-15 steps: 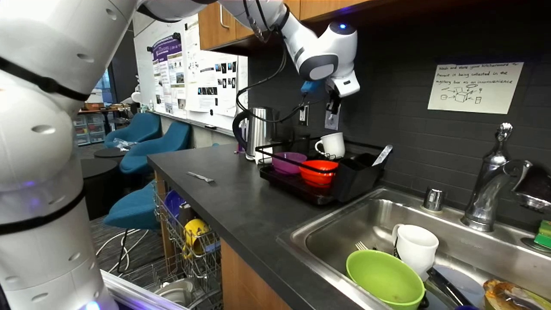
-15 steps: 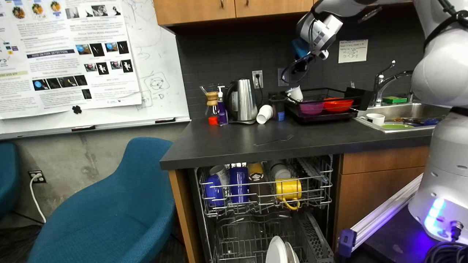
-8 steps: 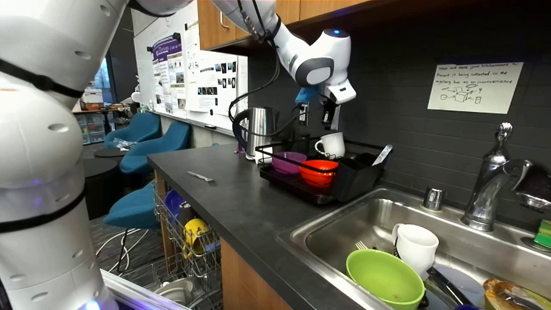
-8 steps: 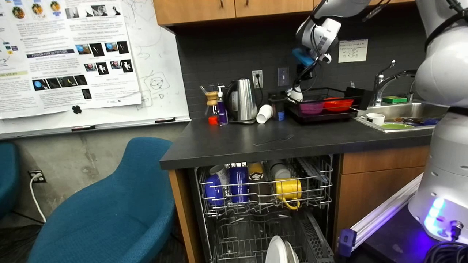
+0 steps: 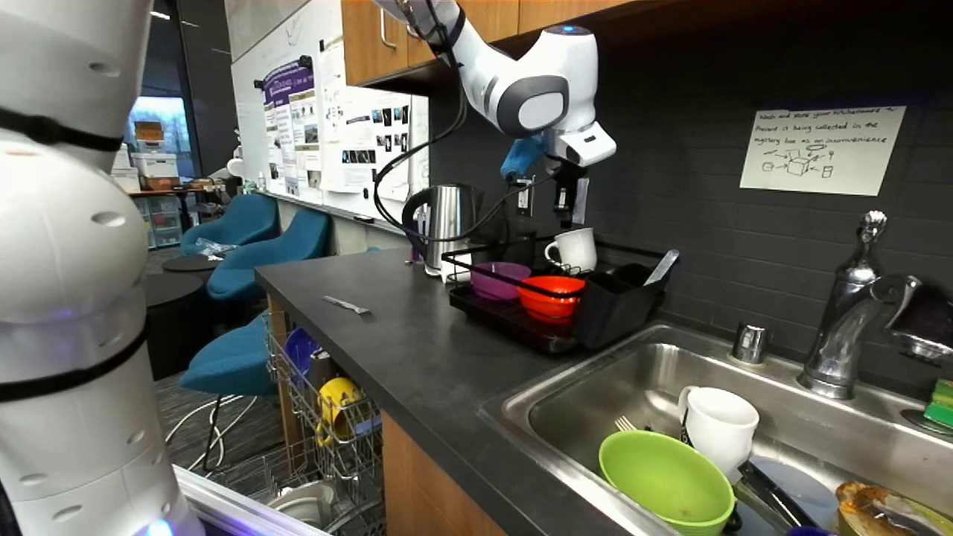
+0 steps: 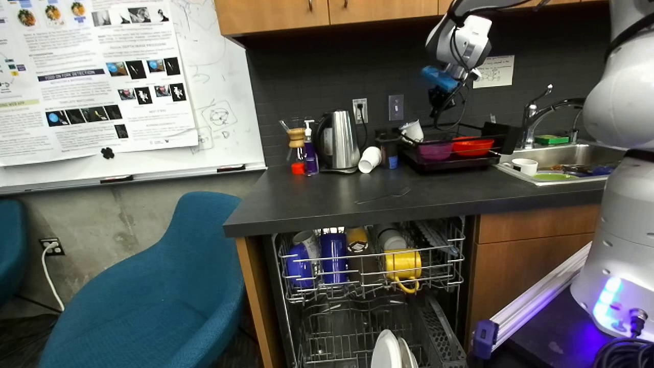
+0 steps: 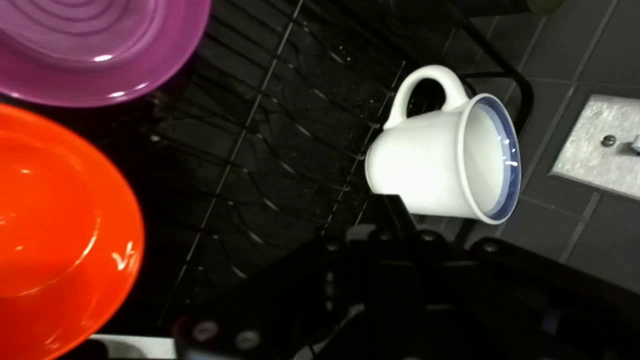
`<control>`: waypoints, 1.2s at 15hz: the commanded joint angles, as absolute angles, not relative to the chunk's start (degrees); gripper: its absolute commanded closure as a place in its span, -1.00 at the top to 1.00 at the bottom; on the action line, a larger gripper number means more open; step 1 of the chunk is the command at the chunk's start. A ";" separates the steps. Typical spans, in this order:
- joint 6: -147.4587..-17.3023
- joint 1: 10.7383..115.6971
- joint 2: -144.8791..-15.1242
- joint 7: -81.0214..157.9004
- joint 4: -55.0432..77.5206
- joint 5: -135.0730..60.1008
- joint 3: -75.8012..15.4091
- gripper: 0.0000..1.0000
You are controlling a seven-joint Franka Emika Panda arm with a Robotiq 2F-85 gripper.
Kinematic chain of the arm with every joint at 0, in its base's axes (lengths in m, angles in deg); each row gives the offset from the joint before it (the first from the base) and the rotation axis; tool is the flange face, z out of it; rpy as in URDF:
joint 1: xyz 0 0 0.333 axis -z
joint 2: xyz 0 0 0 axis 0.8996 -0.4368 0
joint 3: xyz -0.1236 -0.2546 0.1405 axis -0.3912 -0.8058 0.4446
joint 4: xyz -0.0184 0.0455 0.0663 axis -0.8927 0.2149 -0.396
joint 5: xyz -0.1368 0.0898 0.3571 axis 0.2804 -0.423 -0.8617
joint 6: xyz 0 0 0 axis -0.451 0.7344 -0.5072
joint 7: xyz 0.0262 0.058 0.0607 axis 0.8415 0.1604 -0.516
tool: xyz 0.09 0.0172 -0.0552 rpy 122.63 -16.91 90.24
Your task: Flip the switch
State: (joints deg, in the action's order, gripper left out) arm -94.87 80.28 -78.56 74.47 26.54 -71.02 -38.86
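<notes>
The light switch is a grey metal wall plate point(image 6: 396, 107) on the dark backsplash, above the dish rack. In the wrist view its plate point(image 7: 595, 150) enters at the right edge, where the small toggle point(image 7: 636, 144) is partly cut off; which way it is flipped I cannot tell. In an exterior view only a strip of the plate point(image 5: 583, 195) shows behind my gripper point(image 5: 566, 224). My gripper point(image 6: 437, 116) hangs over the rack, pointing down, apart from the wall and the switch. Its fingertips point(image 7: 392, 201) are together, with nothing between them, and overlap the white mug's outline in the wrist view.
The white mug point(image 5: 577, 253), a purple bowl point(image 5: 500, 281) and an orange bowl point(image 5: 551, 296) sit in the black dish rack point(image 5: 514, 324) below my gripper. A steel kettle point(image 6: 343, 140) and wall outlet point(image 6: 359, 110) are beside it. Wooden cabinets point(image 6: 383, 10) hang overhead.
My gripper has moved back from the switch plate, away from the wall and toward the robot's base. It has turned somewhat and come a little lower.
</notes>
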 commanded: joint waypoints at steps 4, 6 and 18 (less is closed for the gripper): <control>-91.40 80.69 -64.78 67.41 40.66 -67.24 -41.16 -1.00; -90.15 80.94 -60.85 63.74 43.58 -64.50 -42.16 -1.00; -79.33 85.21 -41.86 46.56 54.91 -43.98 -43.11 -1.00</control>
State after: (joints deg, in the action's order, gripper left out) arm -80.64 84.08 -46.42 49.74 51.68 -47.72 -43.29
